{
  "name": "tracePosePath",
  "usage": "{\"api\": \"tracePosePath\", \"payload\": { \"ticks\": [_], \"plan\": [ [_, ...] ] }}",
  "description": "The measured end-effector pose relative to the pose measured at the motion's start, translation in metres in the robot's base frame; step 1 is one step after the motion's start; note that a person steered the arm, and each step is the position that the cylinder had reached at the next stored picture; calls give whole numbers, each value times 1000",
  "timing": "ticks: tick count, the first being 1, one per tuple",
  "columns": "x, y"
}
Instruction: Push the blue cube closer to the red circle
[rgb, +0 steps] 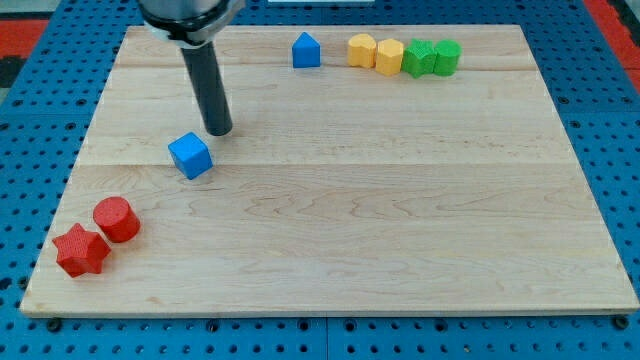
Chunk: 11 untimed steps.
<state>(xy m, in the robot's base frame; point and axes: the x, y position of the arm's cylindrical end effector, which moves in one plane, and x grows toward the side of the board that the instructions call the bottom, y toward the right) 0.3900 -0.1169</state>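
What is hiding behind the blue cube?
Just behind the blue cube, toward the view's top, my tip stands on the wooden board, slightly to the view's right. No other block shows there; the cube covers only a small patch of board.

The arm (188, 18) above the rod is cut off by the view's top edge, and the two green blocks (431, 57) are too small to tell their shapes.

near the frame's top edge i see a blue house-shaped block (306, 50), then two touching yellow blocks (375, 53) and two touching green blocks (431, 57). a red star (81, 250) sits lower left on the wooden board (400, 220).
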Motion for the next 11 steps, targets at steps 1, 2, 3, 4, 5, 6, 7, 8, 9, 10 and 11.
{"api": "tracePosePath", "payload": {
  "ticks": [1, 2, 3, 4, 5, 6, 7, 8, 9, 10, 11],
  "plan": [
    [0, 1],
    [12, 1],
    [22, 1],
    [22, 0],
    [31, -20],
    [46, -47],
    [62, -70],
    [64, -73],
    [64, -73],
    [44, -75],
    [35, -87]
  ]
}}
